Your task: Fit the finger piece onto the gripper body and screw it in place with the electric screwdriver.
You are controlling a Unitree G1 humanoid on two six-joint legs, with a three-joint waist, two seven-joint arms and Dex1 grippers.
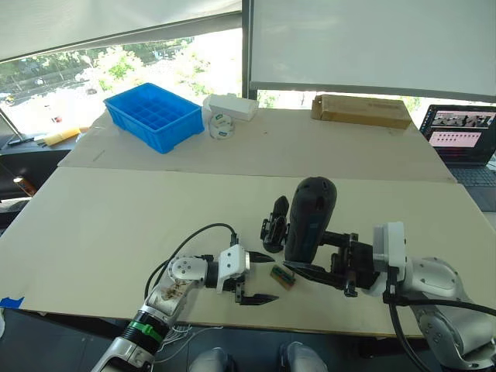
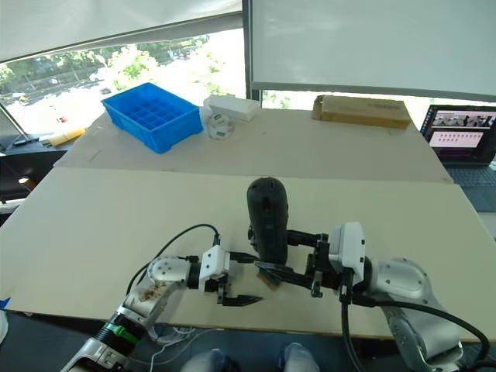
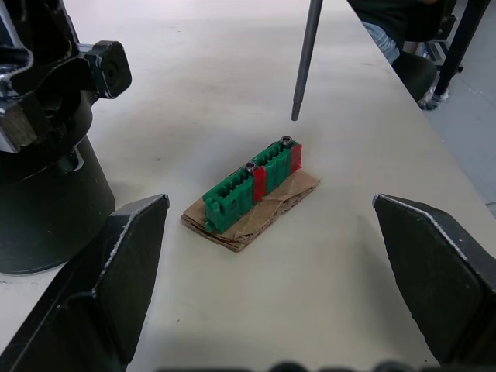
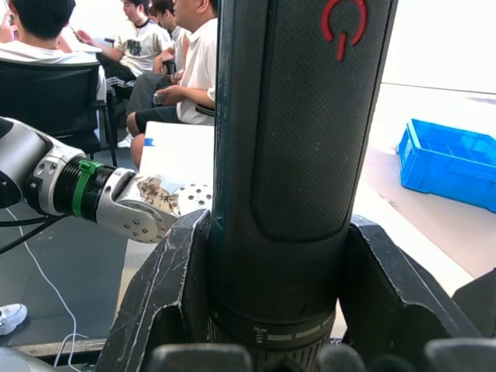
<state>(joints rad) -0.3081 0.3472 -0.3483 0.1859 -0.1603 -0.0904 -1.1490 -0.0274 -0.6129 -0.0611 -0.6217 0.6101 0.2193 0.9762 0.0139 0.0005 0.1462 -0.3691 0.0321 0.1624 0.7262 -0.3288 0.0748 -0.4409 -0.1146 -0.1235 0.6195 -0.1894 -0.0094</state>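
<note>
A pale tabletop (image 1: 116,232) carries the work. The robot's right gripper (image 1: 329,267) is clamped round the electric screwdriver (image 1: 308,221), a thick black cylindrical tool with a rounded top, held upright w/ its thin metal bit (image 3: 304,58) pointing down. The bit's tip hangs just above, not touching, a small green-and-red plastic block on a scrap of brown cardboard (image 3: 252,194), which has two dark screw heads showing on top.

The left gripper (image 1: 260,277) rests low on the table, fingers spread wide and empty, w/ the block lying between and just ahead of its fingertips. The gripper body (image 1: 275,226), a compact black blocky mechanism on a round base, stands just beyond the left gripper, touching or nearly touching the screwdriver's side (cannot tell which). The finger piece can't be made out as a separate loose part.

Risks, as a judgement:
- The bit is off to one side of the nearer screw head; lowered as is, it may skid off and shove the light block.
- Nothing pins the block, so it could tip or slide.
- The tall tool is gripped low; it may lean in the grip.
- The tool sits close to the gripper body, so a sideways move could knock it.
</note>
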